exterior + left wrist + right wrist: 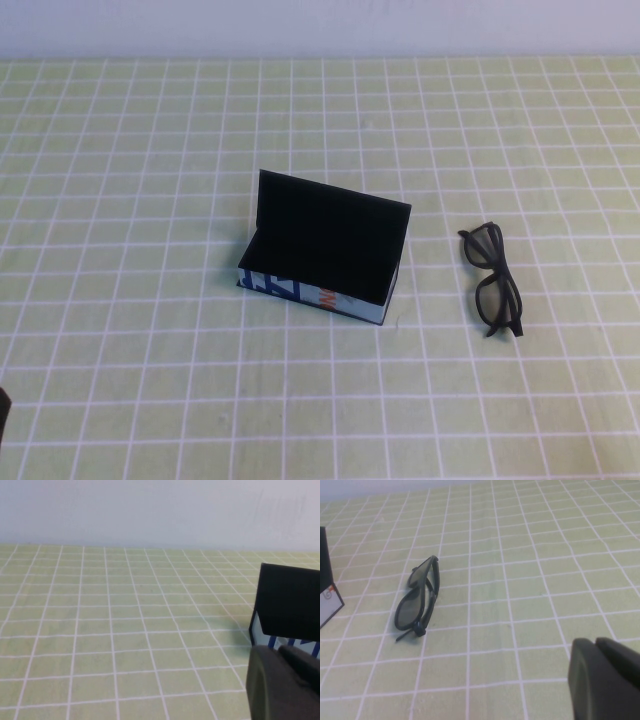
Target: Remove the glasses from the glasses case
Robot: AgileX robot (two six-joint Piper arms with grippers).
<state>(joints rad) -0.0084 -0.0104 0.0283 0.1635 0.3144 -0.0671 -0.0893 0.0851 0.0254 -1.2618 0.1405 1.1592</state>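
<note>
The glasses case (322,250) stands open in the middle of the table. Its black lid is raised at the back, its light blue front carries dark blue and orange marks, and I see only black lining inside. The black glasses (492,277) lie on the cloth to the right of the case, apart from it. They also show in the right wrist view (418,600). My left gripper (277,650) is shut and empty, raised at the near left, with the case (287,607) beyond it. My right gripper (594,641) is shut and empty, on the near side of the glasses.
A green cloth with a white grid (150,150) covers the whole table. A pale wall (320,25) runs along the far edge. A dark bit of the left arm (3,412) shows at the near left edge.
</note>
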